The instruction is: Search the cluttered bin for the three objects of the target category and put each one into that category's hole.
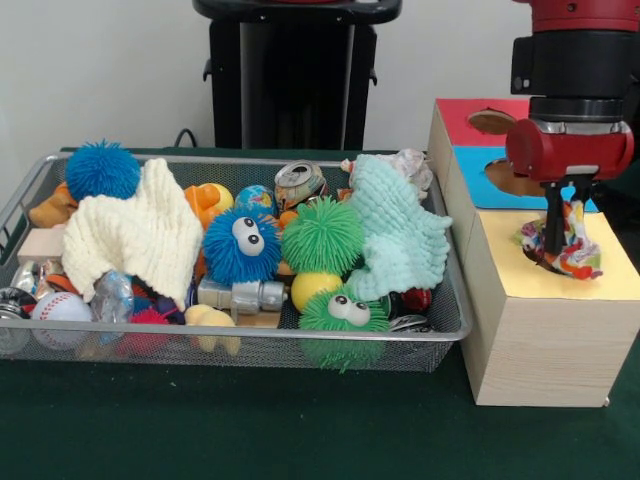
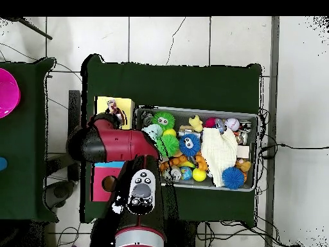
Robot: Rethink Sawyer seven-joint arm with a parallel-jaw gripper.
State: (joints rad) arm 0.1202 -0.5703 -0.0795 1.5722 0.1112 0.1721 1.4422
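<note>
My gripper [image 1: 553,238] hangs over the yellow face [image 1: 600,280] of the pale wooden box at the right. Its fingers stand close together, shut on the multicoloured polka-dot wrapper [image 1: 572,250], which rests bunched on the yellow face and hides the hole. In the overhead view the wrapper [image 2: 113,107] lies on the yellow face [image 2: 125,106]; the arm covers the gripper. The wire mesh bin [image 1: 250,161] [image 2: 256,117] is full of toys. A whitish crinkly wrapper [image 1: 408,162] lies at the bin's far right corner. A shiny see-through bag [image 1: 111,296] lies near the front left.
The blue face [image 1: 480,180] and red face [image 1: 465,115] with their holes lie behind the yellow one. In the bin are a cream cloth [image 1: 135,235], a mint cloth [image 1: 400,235], spiky blue [image 1: 240,245] and green [image 1: 322,235] balls, a can [image 1: 298,182] and a baseball [image 1: 60,308].
</note>
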